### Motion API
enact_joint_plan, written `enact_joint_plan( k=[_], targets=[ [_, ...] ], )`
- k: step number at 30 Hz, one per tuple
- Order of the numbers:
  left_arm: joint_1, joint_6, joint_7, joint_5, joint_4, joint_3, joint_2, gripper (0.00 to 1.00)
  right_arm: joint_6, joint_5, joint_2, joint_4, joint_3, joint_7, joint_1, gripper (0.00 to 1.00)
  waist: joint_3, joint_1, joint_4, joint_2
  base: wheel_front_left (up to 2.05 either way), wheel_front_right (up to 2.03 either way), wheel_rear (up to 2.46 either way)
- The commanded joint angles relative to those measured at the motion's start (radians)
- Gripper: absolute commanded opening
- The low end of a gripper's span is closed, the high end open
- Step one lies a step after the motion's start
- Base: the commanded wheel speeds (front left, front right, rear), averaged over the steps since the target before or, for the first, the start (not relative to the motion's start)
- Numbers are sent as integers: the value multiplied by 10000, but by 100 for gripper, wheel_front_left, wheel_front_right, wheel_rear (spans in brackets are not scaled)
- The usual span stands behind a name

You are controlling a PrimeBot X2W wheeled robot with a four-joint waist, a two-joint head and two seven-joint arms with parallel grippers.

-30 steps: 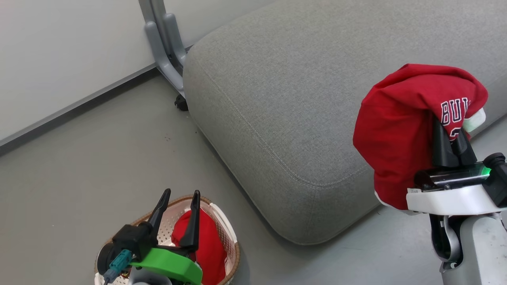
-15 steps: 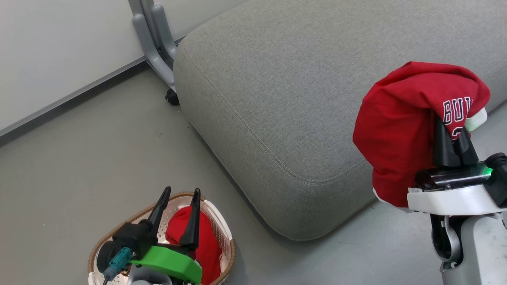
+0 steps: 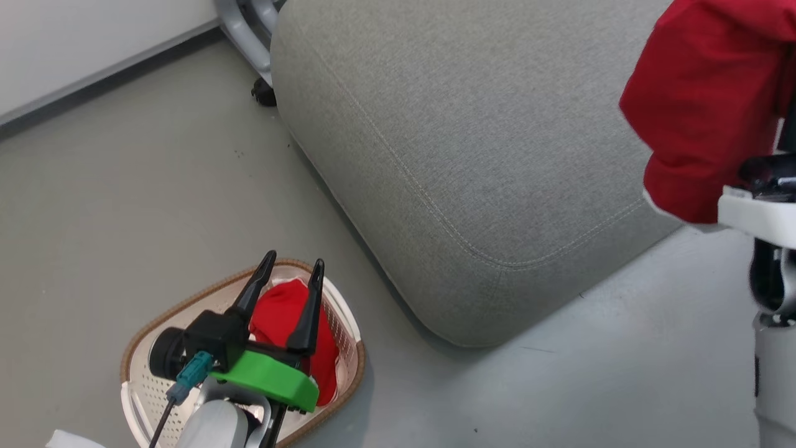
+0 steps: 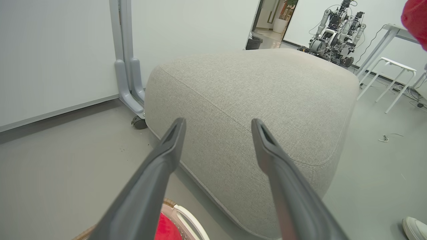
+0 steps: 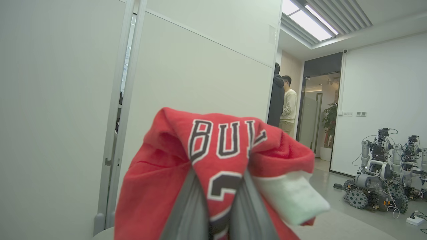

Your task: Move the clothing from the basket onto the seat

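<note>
Jersey (image 5: 218, 146) clamped in right tool (image 5: 218, 178); left tool (image 3: 294, 259) spread apart over basket (image 3: 347, 318).

Bright, even indoor light; soft shadows.
Ceiling panels (image 5: 310, 20) glow up and right of the right jaws; the seat (image 3: 485, 143) shadows the floor (image 3: 591, 373) right of the left jaws; the jersey (image 3: 703, 112) blurs at its edge; wrist views bow.

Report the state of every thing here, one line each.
jersey: held up by the right tool, draped over it, not on the seat.
second garment: bunched in the basket.
basket: upright on the floor, one garment inside.
seat: on the floor, jersey not yet laid on it.
left tool: open, above the basket.
right tool: shut on the jersey.
</note>
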Motion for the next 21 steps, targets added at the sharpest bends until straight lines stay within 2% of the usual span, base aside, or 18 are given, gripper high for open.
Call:
enact_joint_plan(
  k=[1, 12, 21],
  targets=[
    [-415, -23, -5, 77, -71, -148, 192, 100, -14, -11, -173, -59, -94, -5, -446, 0, 1469, 0, 875, 0, 0, 0, 0],
    [-1927, -23, -5, 17, -252, -873, 689, 100, -14, 5, -1669, 974, -977, -5, -3731, 0, 3710, 0, 2024, 0, 0, 0, 0],
    [-2749, -23, -5, -175, -490, -1203, 537, 100, -14, -142, -2896, 2863, -1819, -5, -5290, 0, 4758, 0, 3079, 0, 0, 0, 0]
  ],
)
